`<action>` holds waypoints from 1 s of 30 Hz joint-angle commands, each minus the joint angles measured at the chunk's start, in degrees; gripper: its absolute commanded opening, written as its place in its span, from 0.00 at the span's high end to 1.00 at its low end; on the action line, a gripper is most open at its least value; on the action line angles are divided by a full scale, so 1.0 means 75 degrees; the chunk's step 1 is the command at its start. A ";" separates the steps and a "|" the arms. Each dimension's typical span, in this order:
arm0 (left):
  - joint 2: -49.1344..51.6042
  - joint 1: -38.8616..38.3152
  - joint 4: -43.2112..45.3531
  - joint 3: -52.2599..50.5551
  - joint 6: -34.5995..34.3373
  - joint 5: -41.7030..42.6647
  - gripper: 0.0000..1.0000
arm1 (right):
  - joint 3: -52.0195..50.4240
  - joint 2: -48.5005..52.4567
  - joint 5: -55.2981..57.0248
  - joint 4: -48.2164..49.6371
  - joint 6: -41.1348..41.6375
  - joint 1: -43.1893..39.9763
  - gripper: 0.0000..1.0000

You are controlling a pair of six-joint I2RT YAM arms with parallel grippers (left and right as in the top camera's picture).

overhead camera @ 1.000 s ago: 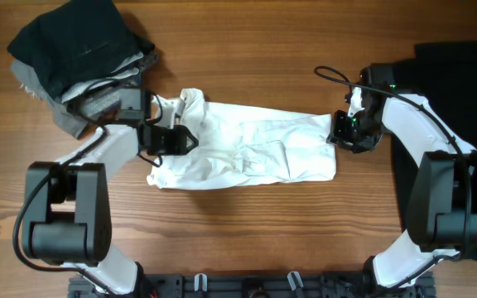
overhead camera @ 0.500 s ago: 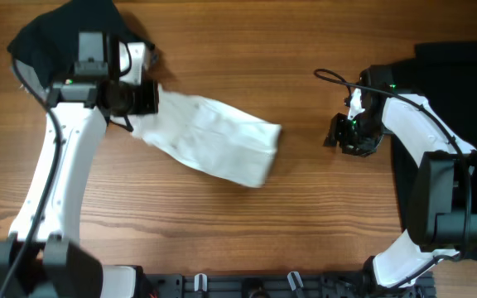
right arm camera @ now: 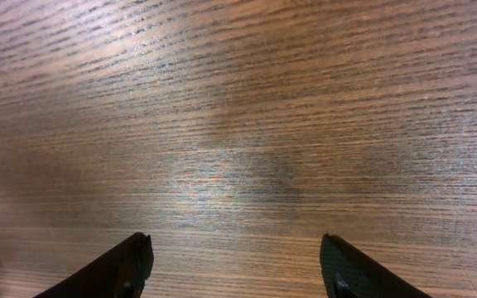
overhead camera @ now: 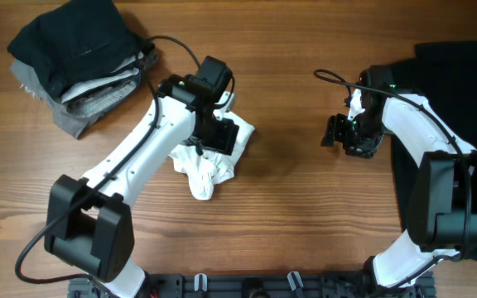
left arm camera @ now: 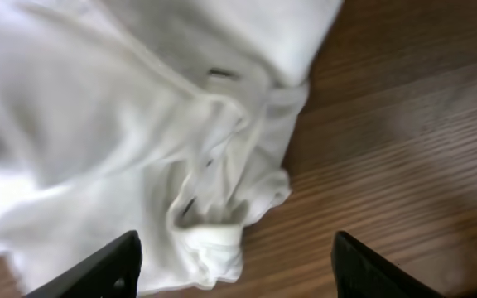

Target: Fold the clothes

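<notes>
Two arms, one garment in work, two lots of cloth set aside.

Item 1: white garment (overhead camera: 208, 165). Crumpled in a loose heap, unfolded, on the wooden table (overhead camera: 288, 240). It lies a little off centre toward nine o'clock, with a narrow tail trailing toward six o'clock. The left wrist view shows slack folds and a rolled hem lying on the wood.

Item 2: left gripper (overhead camera: 219, 132). Positioned over the heap's twelve-o'clock edge. Its fingers (left arm camera: 118, 265) are spread wide with nothing clamped between them. Whether the tips touch the cloth cannot be told.

Item 3: right gripper (overhead camera: 335, 132). At about two o'clock from table centre, well apart from the white garment. Its jaws are parted over wood grain and carry nothing.

Item 4: stack of dark clothes (overhead camera: 77, 54). In the ten-o'clock corner, with black cloth on top and grey layers showing beneath.

Item 5: black cloth (overhead camera: 462, 91). Spread at the three-o'clock edge, partly under the right arm.
</notes>
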 commanded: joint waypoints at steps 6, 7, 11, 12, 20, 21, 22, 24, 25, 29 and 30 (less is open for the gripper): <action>-0.0420 0.1763 0.0749 0.0137 0.0408 0.1058 0.23 | -0.0029 -0.0160 -0.0997 0.0481 -0.0481 0.0047 0.29; -0.0289 0.1749 0.1017 -0.0067 0.0460 0.1335 0.23 | -0.0029 -0.0160 -0.0997 0.0557 -0.0370 0.0044 0.28; 0.0650 0.1507 0.1775 -0.0428 0.0460 0.2066 0.35 | -0.0029 -0.0160 -0.0994 0.0627 -0.0382 0.0047 0.27; 0.0720 0.1451 0.1903 -0.0428 0.0463 0.2436 0.49 | -0.0029 -0.0160 -0.0994 0.0627 -0.0385 0.0047 0.27; 0.0734 0.0414 0.3596 -0.0425 0.0685 0.3404 0.96 | -0.0029 -0.0160 -0.0994 0.0679 -0.0385 0.0047 0.27; 0.0734 0.0297 0.3637 -0.0425 0.0816 0.3369 0.92 | -0.0029 -0.0160 -0.0994 0.0679 -0.0382 0.0044 0.27; 0.0731 0.0204 0.3608 -0.0425 0.0889 0.3185 0.74 | -0.0029 -0.0160 -0.0991 0.0679 -0.0382 0.0044 0.27; 0.0577 0.0271 0.3448 -0.0423 0.0880 0.2914 0.36 | -0.0029 -0.0160 -0.0991 0.0679 -0.0396 0.0044 0.27; 0.0469 0.0361 0.3369 -0.0411 0.0877 0.2914 0.26 | -0.0029 -0.0160 -0.0994 0.0679 -0.0405 0.0044 0.27; -0.0379 0.1131 0.2512 -0.0242 0.0880 0.2739 0.16 | -0.0029 -0.0160 -0.1174 0.0653 -0.0507 0.0047 0.27; -0.0609 0.1416 0.2060 -0.0242 0.0880 0.2445 0.22 | -0.0029 -0.0160 -0.1801 0.0632 -0.1169 0.0052 0.32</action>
